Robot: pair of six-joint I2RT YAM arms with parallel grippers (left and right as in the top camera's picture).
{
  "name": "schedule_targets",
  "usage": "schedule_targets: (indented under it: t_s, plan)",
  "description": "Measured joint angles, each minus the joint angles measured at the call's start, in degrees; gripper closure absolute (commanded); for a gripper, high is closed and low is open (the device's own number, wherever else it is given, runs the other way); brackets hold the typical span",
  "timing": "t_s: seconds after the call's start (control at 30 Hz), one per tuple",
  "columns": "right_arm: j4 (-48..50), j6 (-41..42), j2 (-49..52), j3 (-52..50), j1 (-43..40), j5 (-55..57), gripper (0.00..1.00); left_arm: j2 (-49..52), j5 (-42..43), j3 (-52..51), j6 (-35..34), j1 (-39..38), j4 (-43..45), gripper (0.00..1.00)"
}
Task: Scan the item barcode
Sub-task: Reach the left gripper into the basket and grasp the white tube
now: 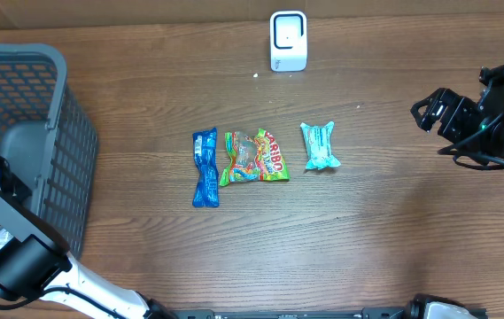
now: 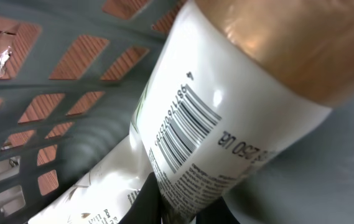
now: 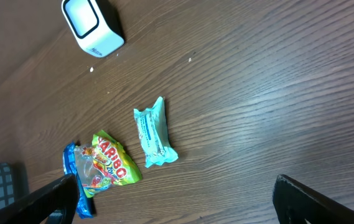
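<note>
In the left wrist view a white bottle (image 2: 226,118) with a gold cap fills the frame, its barcode (image 2: 186,127) facing the camera. It lies inside the grey basket (image 2: 52,87). My left gripper (image 2: 186,208) is shut by the bottle's lower end, with its dark fingers partly hidden. In the overhead view the left arm (image 1: 8,252) reaches into the basket (image 1: 52,124) and its jaws are hidden. The white scanner (image 1: 288,40) stands at the table's far edge. My right gripper (image 1: 429,112) hovers open at the right, holding nothing.
A blue packet (image 1: 205,167), a Haribo bag (image 1: 254,157) and a teal packet (image 1: 320,145) lie in a row mid-table. The right wrist view shows the teal packet (image 3: 153,132), the Haribo bag (image 3: 109,165) and the scanner (image 3: 93,28). A white pouch (image 2: 102,186) lies beside the bottle.
</note>
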Motion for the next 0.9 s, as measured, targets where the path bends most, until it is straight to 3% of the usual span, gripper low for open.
schedule_targets:
  t_s: [0.27, 0.57, 0.77, 0.9]
  plan:
    - [0.00, 0.02, 0.00, 0.00, 0.00, 0.02, 0.00, 0.76, 5.66, 4.04, 0.00, -4.87, -6.03, 0.96]
    - [-0.04, -0.02, 0.00, 0.00, 0.02, 0.00, 0.00, 3.19, 22.01, 23.98, -0.24, -14.45, -18.23, 0.96]
    - [-0.02, 0.00, 0.00, 0.00, 0.00, 0.02, 0.00, 3.17, 24.70, 37.62, -0.68, -14.80, -24.92, 0.96]
    - [-0.07, 0.00, 0.00, 0.00, 0.00, 0.02, 0.00, 3.17, 25.64, 41.20, -0.94, -14.69, -27.58, 0.96]
